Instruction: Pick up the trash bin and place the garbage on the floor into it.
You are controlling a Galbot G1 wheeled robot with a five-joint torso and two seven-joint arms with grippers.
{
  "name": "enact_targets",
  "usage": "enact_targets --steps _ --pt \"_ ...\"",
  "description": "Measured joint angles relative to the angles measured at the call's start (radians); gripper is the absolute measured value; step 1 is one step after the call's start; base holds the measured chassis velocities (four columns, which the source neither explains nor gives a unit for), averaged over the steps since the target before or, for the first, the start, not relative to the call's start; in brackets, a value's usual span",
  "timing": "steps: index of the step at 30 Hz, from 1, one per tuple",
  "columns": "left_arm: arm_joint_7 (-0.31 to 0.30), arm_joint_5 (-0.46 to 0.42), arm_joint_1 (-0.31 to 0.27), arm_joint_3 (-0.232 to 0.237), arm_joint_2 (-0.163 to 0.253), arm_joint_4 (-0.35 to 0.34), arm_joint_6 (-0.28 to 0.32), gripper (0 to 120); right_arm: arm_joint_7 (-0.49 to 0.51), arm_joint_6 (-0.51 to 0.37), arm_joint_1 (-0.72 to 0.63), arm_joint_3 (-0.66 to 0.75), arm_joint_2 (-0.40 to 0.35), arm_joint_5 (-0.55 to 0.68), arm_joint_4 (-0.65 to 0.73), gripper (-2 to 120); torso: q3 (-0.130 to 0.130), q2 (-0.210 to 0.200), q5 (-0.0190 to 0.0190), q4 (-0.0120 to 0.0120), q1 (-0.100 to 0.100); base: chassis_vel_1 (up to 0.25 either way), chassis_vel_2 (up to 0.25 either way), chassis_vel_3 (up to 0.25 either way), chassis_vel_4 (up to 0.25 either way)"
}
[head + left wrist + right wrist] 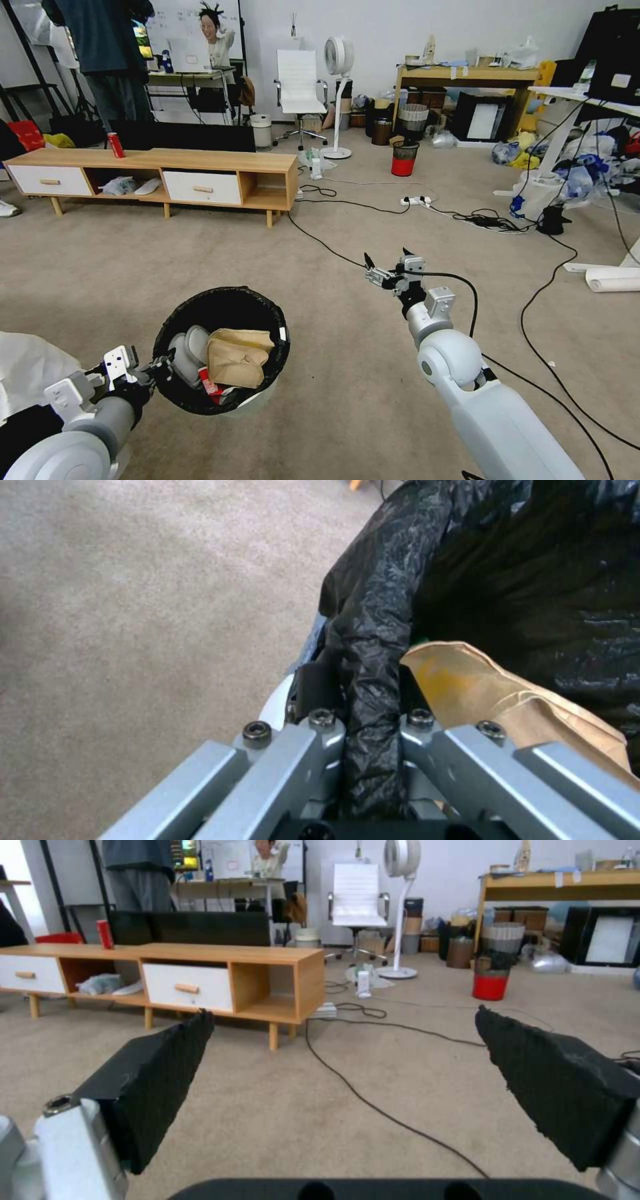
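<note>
Head view — floor [320, 373] carpeted, cables [533, 307] crossing.

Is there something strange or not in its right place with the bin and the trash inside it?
Nothing is spilled. The trash bin hangs by its bag-covered rim from the left tool, shut on that rim. The crumpled brown paper bag lies inside, rising nearly to the rim. The right tool is open, above the carpet.
</note>
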Motion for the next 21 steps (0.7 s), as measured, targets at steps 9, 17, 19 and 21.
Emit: enact_targets --steps 9,17,19,21 --pt "-0.007 -0.014 -0.005 0.001 -0.002 0.000 -0.018 3 -0.002 0.001 -0.001 0.001 -0.001 -0.001 0.001 100 0.000 0.000 0.0001 -0.0006 0.000 0.000 0.000 0.000 0.000" --pt "-0.010 -0.017 -0.002 0.001 -0.002 0.000 -0.016 3 -0.005 0.005 0.003 -0.004 0.005 -0.003 -0.004 100 0.000 0.000 0.0000 0.0004 0.000 0.000 0.000 0.000 0.000" --pt "-0.010 -0.017 -0.003 0.001 -0.001 0.000 -0.015 3 -0.003 0.004 0.004 -0.004 0.007 -0.004 -0.005 100 0.000 0.000 0.0000 -0.0001 0.000 0.000 0.000 0.000 0.000" --pt "-0.010 -0.017 -0.003 0.001 -0.001 0.000 -0.014 3 0.001 -0.002 0.004 -0.003 0.008 -0.004 -0.005 100 0.000 0.000 0.0000 -0.0001 0.000 0.000 0.000 0.000 0.000"
